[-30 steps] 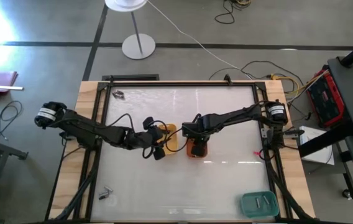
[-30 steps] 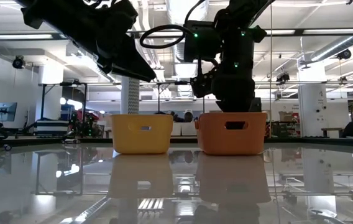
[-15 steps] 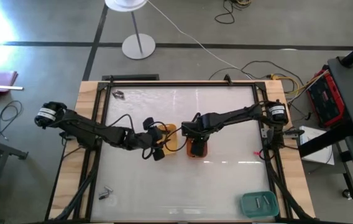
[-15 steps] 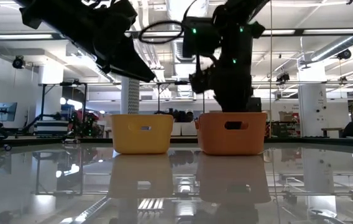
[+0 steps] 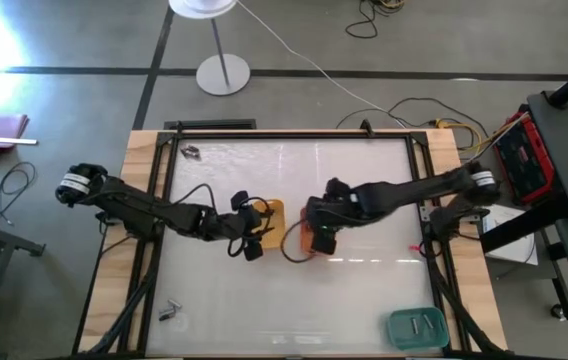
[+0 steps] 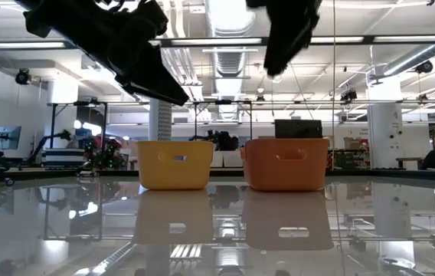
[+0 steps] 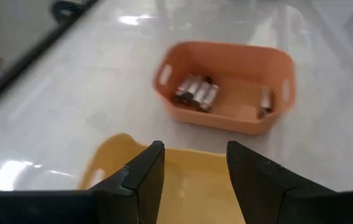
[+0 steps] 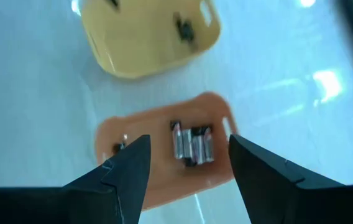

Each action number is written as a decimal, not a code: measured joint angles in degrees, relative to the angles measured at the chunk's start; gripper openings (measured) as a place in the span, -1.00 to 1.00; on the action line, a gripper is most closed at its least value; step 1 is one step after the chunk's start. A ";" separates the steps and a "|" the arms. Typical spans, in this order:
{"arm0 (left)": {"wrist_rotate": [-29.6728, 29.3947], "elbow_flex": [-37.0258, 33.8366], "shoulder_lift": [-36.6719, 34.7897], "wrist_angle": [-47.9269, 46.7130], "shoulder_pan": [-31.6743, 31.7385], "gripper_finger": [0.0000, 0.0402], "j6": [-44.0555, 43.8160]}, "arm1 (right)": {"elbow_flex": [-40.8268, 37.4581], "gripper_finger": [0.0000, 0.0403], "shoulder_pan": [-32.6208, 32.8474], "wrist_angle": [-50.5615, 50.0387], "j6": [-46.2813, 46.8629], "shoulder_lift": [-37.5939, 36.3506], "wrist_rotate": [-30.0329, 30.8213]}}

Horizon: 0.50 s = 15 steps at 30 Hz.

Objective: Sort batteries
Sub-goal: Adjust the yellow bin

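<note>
Overhead, both grippers hang above the two centre trays with fingers apart

Side by side at the middle of the glass table (image 5: 364, 180) stand the yellow tray (image 6: 174, 164) and the orange tray (image 6: 286, 163), just beside each other. The left gripper (image 7: 190, 177) hovers over the yellow tray, its two dark fingers spread with nothing between them. The right gripper (image 8: 187, 171) hangs above the orange tray, likewise spread and empty; in the low view that arm shows only near the top, well clear of the tray rims.

Inside the orange tray lies a cluster of batteries (image 7: 196, 94), silvery with dark ends, packed together toward one end, and a single battery (image 7: 265, 101) lies apart near the opposite wall. The right wrist view shows a few small dark batteries (image 8: 184, 27) in the yellow tray. Loose batteries (image 5: 170, 312) rest near the table's front left corner, and more (image 5: 192, 153) near the far left corner. A teal tray (image 5: 417, 328) at the front right corner holds two pale batteries (image 5: 420, 323)
</note>
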 joint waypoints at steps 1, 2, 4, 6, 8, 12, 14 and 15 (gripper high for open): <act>1.68 0.02 0.38 0.00 0.22 -0.22 -0.11 | 0.05 0.04 0.67 0.15 0.70 -0.99 1.12; 3.27 0.02 0.86 -0.12 0.39 -0.22 -0.69 | 0.05 0.04 1.30 0.31 1.36 -1.83 2.22; 4.42 0.32 2.60 -0.23 0.63 -0.22 -2.20 | 0.05 0.04 2.15 0.30 1.93 -2.75 4.20; 4.68 1.21 4.99 -0.55 0.76 -0.22 -2.84 | 0.04 0.04 2.74 0.40 2.01 -3.20 5.92; 4.70 3.08 7.42 -2.65 0.80 -0.22 -3.11 | 0.03 0.04 2.89 0.66 2.10 -3.25 6.47; 4.68 10.68 11.84 -13.69 0.80 -0.22 -3.73 | -0.21 0.04 2.94 0.32 2.74 -2.79 6.45; 4.70 14.47 13.99 -20.97 0.71 -0.22 -4.30 | -0.25 0.04 3.12 -0.13 3.34 -2.29 6.48; 4.78 16.07 14.90 -23.92 0.61 -0.22 -4.79 | -0.40 0.04 3.38 -0.79 3.68 -2.22 6.45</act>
